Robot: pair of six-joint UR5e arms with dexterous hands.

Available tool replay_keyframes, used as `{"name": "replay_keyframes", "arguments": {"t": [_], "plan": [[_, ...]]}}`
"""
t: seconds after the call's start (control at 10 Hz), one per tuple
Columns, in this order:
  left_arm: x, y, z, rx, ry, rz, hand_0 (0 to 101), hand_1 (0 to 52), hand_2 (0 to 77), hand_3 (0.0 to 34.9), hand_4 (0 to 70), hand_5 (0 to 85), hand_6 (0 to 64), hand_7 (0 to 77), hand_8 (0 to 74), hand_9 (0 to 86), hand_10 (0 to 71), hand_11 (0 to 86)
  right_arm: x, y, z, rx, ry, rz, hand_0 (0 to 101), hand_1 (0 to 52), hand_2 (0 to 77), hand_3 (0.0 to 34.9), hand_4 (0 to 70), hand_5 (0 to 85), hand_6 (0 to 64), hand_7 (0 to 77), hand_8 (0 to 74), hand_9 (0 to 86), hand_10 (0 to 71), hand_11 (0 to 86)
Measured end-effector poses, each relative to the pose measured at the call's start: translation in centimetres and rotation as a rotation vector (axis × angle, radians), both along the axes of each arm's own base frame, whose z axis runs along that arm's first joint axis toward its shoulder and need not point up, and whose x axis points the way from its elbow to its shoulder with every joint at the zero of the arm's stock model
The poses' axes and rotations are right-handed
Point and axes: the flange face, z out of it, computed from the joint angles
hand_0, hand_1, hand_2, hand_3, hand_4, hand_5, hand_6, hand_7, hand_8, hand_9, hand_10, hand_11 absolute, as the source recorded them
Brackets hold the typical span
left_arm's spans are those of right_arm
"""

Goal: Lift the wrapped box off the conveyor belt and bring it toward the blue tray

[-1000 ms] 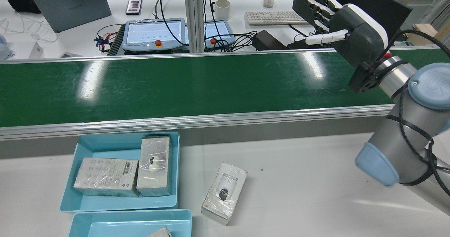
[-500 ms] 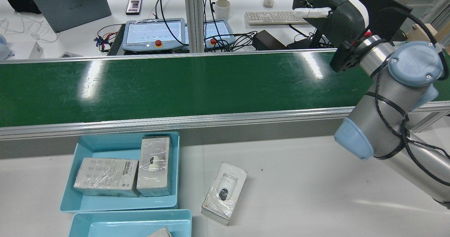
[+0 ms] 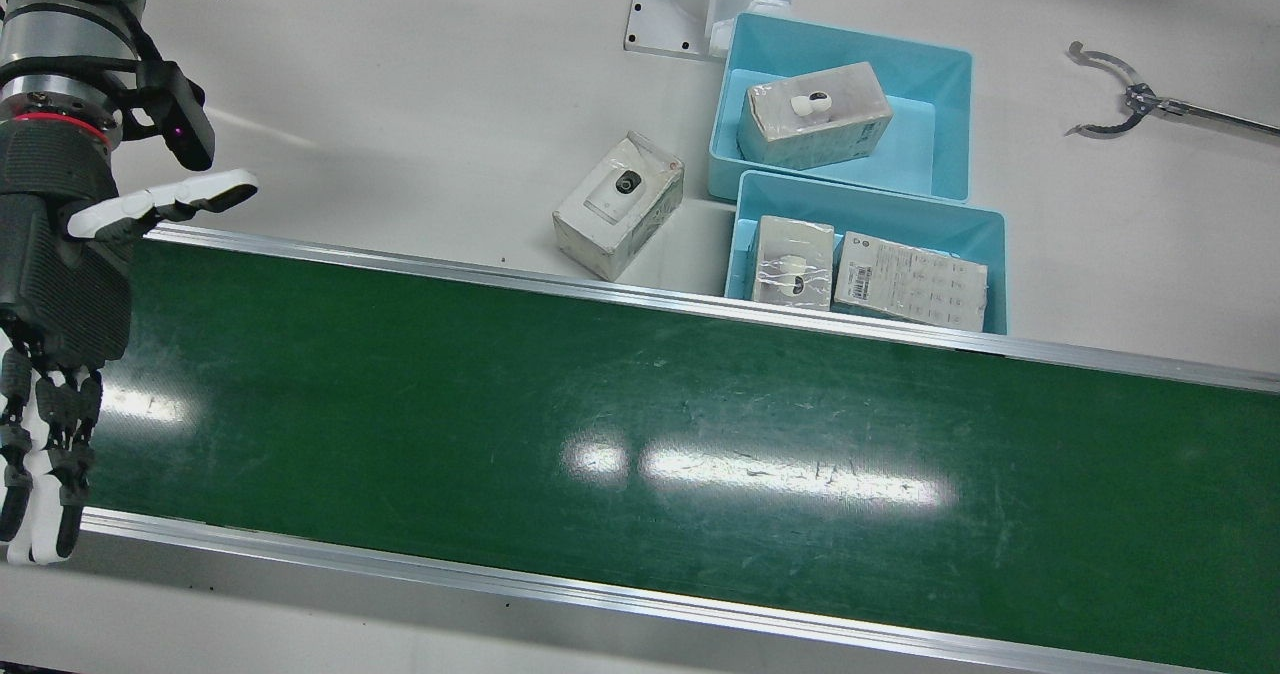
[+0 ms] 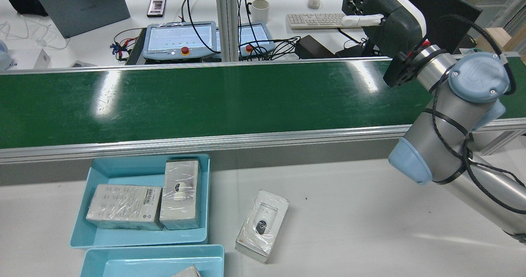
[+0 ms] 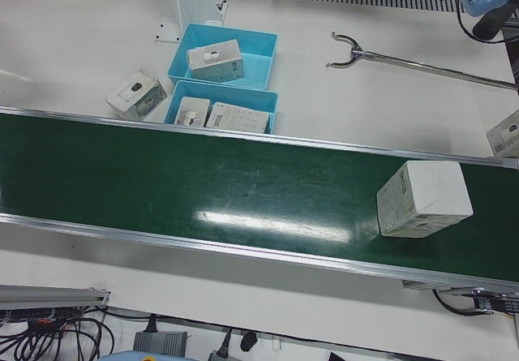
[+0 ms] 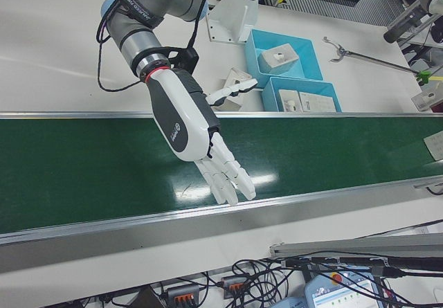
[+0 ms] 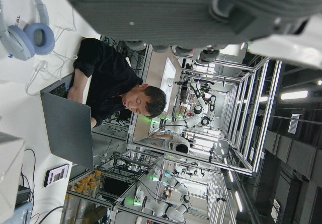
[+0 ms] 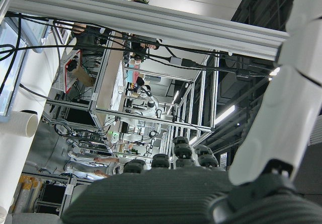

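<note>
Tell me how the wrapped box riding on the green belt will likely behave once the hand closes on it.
The wrapped box looks stiff and square-edged, so it probably won't sag. Its plastic film may be slippery. It stands on its small end on the conveyor belt, so it could tip.

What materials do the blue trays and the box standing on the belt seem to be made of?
The blue trays look like smooth moulded plastic: uniform colour, rounded rims, a soft sheen. The box on the belt looks like white cardboard; the wrapped boxes in the trays show wrinkled, glossy clear film, but on this one film is hard to tell.
</note>
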Motion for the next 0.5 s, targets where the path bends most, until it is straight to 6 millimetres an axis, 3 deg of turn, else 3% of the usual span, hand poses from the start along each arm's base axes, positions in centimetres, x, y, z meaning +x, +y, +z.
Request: {"name": "replay_keyframes", "arguments": {"t": [0.2,0.3,0.5], "plan": [[0.00,0.00,0.00,0.000,0.000,0.000,0,0.0,0.5,0.0,0.0,1.1,0.0,0.0,0.0,0.0,0.0,0.0,0.16,0.31,1.07,-0.014,-0.003,-0.005,41,8.7,8.2,0.4,0.0,6.5,0.0,0.5,1.6,2.7,0.5,2.2],[0.00,0.00,0.00,0.000,0.000,0.000,0,0.0,1.1,0.0,0.0,1.1,0.0,0.0,0.0,0.0,0.0,0.0,0.23,0.40,1.33,-0.018,-0.005,-0.006,42,12.0,9.8,0.9,0.0,8.2,0.0,0.5,1.6,2.7,0.5,1.6],[0.00,0.00,0.00,0.000,0.000,0.000,0,0.0,0.5,0.0,0.0,1.1,0.0,0.0,0.0,0.0,0.5,0.0,0.62,0.38,1.50,-0.020,-0.008,-0.002,42,10.9,10.4,2.9,0.0,9.3,0.0,0.5,1.6,2.7,0.5,1.6]]}}
